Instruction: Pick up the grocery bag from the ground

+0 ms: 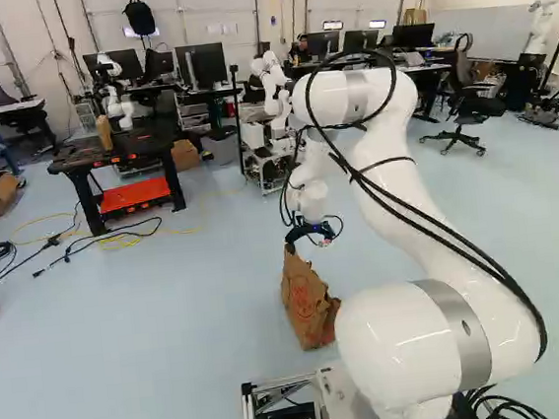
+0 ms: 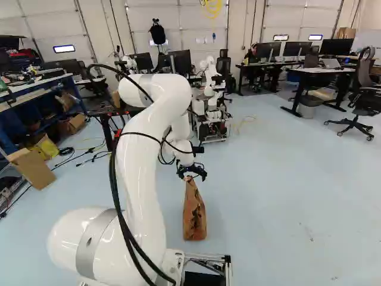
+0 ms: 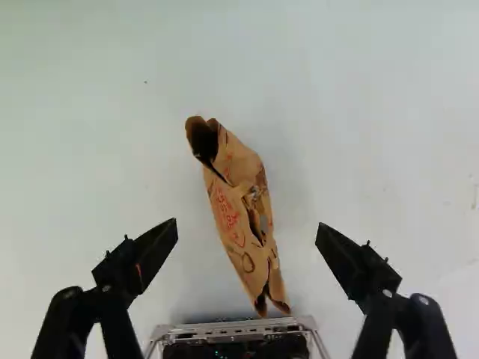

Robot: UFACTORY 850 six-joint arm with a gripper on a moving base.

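Observation:
In the left base view my gripper (image 1: 310,234) hangs at the top of the brown paper grocery bag (image 1: 306,304), which stands on the pale floor just ahead of the base. From the right base view, the gripper (image 2: 191,173) is over the bag's crumpled top, and the bag (image 2: 194,215) is upright. The wrist view shows the gripper (image 3: 247,232) wide open, its two fingers well apart. Between and ahead of them lies the bag (image 3: 243,202), seen from above, with neither finger touching it.
Another robot (image 1: 269,82) stands on a cart beyond the bag. A black table with a red shelf (image 1: 137,193) is at the left of the left base view. Cables (image 1: 94,242) lie on the floor, and my base frame (image 3: 236,329) is close beside the bag.

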